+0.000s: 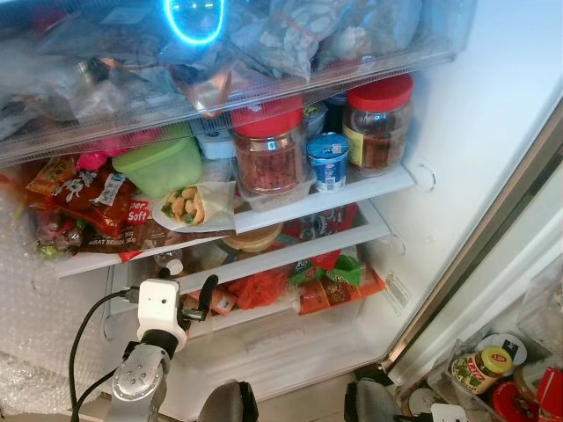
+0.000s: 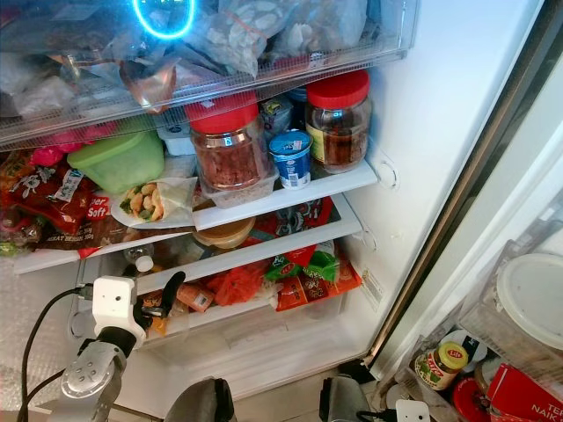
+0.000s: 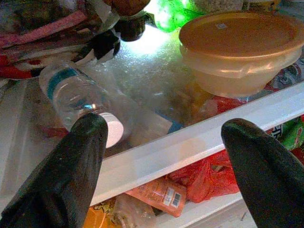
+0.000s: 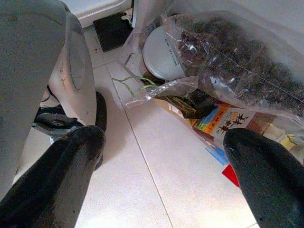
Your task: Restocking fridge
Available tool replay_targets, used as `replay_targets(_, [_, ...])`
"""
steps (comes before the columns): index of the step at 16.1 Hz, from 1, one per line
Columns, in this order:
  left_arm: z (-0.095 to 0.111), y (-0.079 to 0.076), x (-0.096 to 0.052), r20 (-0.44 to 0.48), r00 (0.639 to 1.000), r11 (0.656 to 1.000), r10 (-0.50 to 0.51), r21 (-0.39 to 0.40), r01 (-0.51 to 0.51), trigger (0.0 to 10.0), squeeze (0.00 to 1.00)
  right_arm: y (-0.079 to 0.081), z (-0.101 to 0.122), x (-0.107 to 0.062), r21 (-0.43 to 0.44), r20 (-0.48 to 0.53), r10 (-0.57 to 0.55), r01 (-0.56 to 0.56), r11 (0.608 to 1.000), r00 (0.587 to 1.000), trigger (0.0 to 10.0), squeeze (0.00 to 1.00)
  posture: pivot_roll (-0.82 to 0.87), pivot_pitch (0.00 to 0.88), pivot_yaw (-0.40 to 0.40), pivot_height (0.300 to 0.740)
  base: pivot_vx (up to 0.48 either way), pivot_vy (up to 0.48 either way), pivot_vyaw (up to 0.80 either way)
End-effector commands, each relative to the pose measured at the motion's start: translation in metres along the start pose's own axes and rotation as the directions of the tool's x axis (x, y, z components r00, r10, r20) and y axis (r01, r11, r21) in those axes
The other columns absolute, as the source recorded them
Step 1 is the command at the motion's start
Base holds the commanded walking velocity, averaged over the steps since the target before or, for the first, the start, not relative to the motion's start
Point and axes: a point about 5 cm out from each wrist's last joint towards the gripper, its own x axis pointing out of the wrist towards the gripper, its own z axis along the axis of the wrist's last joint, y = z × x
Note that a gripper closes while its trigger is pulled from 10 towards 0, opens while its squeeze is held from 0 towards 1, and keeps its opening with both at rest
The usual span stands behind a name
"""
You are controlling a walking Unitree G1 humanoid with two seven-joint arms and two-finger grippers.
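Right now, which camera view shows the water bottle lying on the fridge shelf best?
The left wrist view: the water bottle lies on its side close to the camera, white cap toward the open left gripper, beside the orange-lidded container. The eye views catch just its cap end behind the shelf edge. The right wrist view faces the floor.

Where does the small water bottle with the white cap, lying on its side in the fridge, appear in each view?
Left eye view: water bottle lies on the lower shelf, just above the left gripper.
Right eye view: same bottle, above that gripper.
Left wrist view: upper left, cap toward the camera.
Right wrist view: floor and bags, not the fridge.
Shared landmark: the tan-lidded tub, on the same shelf.
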Motion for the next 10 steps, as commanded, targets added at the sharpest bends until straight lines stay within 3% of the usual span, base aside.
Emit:
replay_targets(1, [-0.0029,0.0015,-0.0016,-0.005,1.0,1.0,0.007,0.002,-0.007,10.0,0.0,0.0171,-0.0024,-0.0008,0.006,-0.007,0.05,-0.05,0.999,0.999,10.0,0.0,-0.03,0.052,0.123,0.638,-0.307,0.0,0.0])
replay_targets(10, [-0.0107,0.0033,-0.0025,-0.006,1.0,1.0,0.019,0.006,-0.019,10.0,0.0,0.0183,-0.0048,-0.0014,0.008,-0.009,0.057,-0.057,0.998,0.998,10.0,0.0,-0.03,0.043,0.131,0.638,-0.328,0.0,0.0])
